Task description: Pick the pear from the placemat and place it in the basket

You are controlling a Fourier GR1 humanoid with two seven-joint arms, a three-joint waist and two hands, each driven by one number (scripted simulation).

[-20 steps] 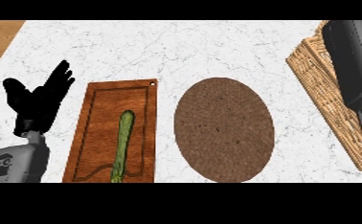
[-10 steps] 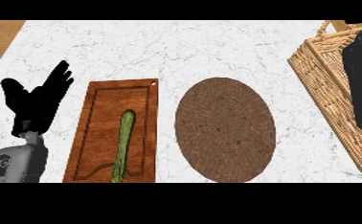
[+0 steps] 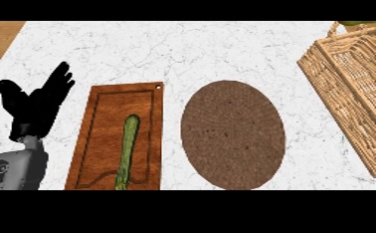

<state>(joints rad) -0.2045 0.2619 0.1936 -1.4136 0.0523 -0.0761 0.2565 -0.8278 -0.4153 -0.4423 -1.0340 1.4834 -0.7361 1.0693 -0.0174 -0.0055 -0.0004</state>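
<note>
Pear: small green bit [image 3: 358, 23], far right, above woven wicker basket [image 3: 345, 82]
Placemat: brown oval [image 3: 233, 135], bare, mid desk
Left hand [image 3: 37, 102]: released, resting left
Right hand: out of view

We see our left hand [image 3: 37, 105] resting open at left; cutting board [image 3: 103, 127] with cucumber [image 3: 127, 150]; brown placemat [image 3: 233, 135]; wicker basket [image 3: 345, 82] at right.

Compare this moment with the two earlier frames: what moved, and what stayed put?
The right arm, which covered the basket at the view's right edge, has pulled out of view, baring the wicker. A green bit now shows at the top right corner; I cannot tell what it is. The left hand, placemat and cutting board are unchanged.
</note>
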